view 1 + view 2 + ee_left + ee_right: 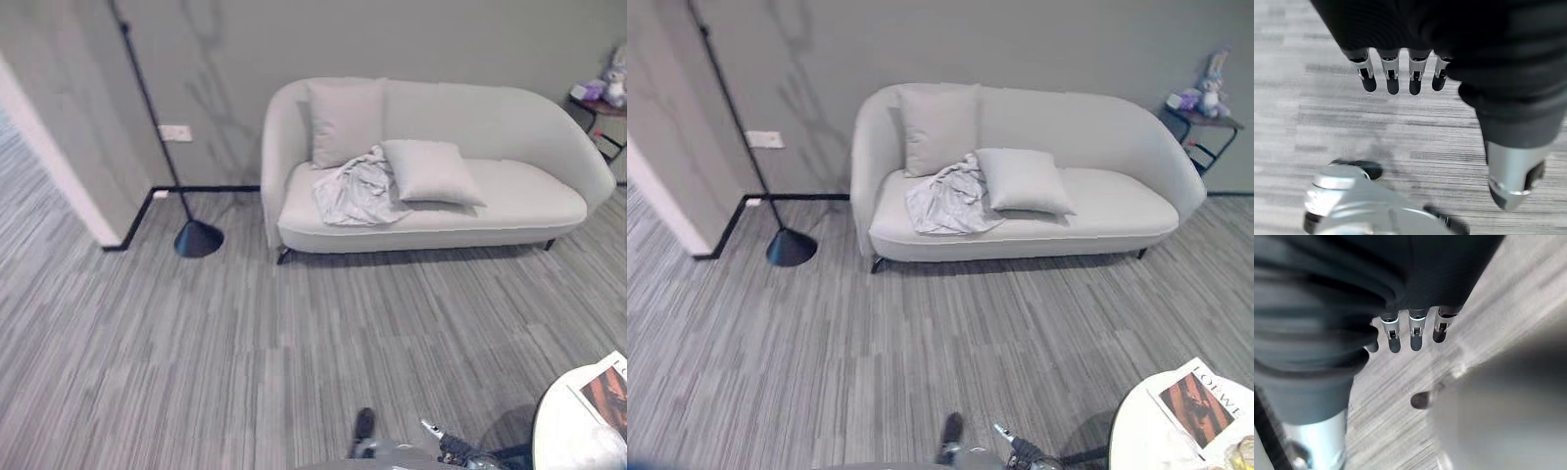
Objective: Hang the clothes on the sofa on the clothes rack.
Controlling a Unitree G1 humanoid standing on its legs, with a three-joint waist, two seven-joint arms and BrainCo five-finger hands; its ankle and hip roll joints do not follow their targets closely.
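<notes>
Across the striped grey floor (245, 333) a pale sofa (509, 196) carries the crumpled grey garment (355, 191) between two cushions, untouched, since the left robot hand (1400, 73) and right robot hand (1410, 333) hang slack-fingered, empty.

One sofa (509, 211), two cushions (345, 122), one crumpled garment (358, 191), one floor lamp (196, 238), one magazine (1198, 402)

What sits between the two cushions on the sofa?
A crumpled grey garment lies on the sofa seat, between the upright cushion and the flat cushion, in both eye views.
</notes>
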